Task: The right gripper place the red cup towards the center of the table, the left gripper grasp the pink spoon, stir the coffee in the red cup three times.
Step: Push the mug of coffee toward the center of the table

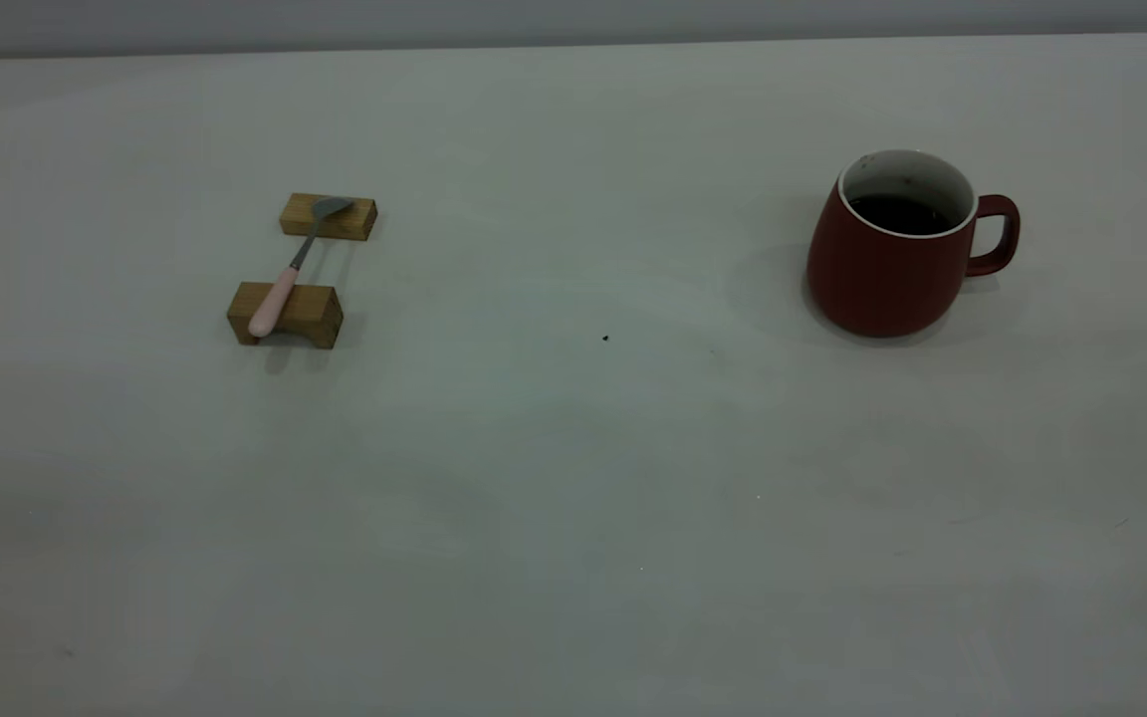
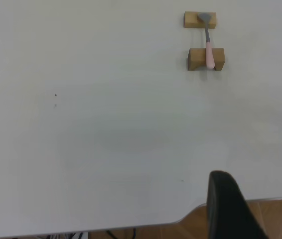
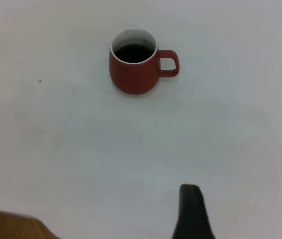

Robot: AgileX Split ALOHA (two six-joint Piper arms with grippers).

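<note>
Bare grey surface (image 1: 573,558) fills the front of the outside view, and no arm shows there at all. Farther back on the right side stands the red cup (image 1: 887,249), upright, with dark coffee (image 1: 900,214) inside and its handle pointing out to the right. It is well away from the middle, so the first job, moving it inward, is not done yet.

On the left side the pink spoon (image 1: 293,267) lies across 2 small wooden blocks (image 1: 285,314), like a little bridge. Its pink handle rests on the near block and its grey bowl on the far block, so its long line runs from front to back, leaning a bit.

Both claws hang back near the edge of the surface. From the right claw (image 3: 193,214) the cup is straight ahead and well apart, so this arm is the nearer one for it. Only 1 dark finger shows, but the claw is spread open. The left claw (image 2: 258,209) is partly open and holds nothing. The spoon is ahead of it, far off.
</note>
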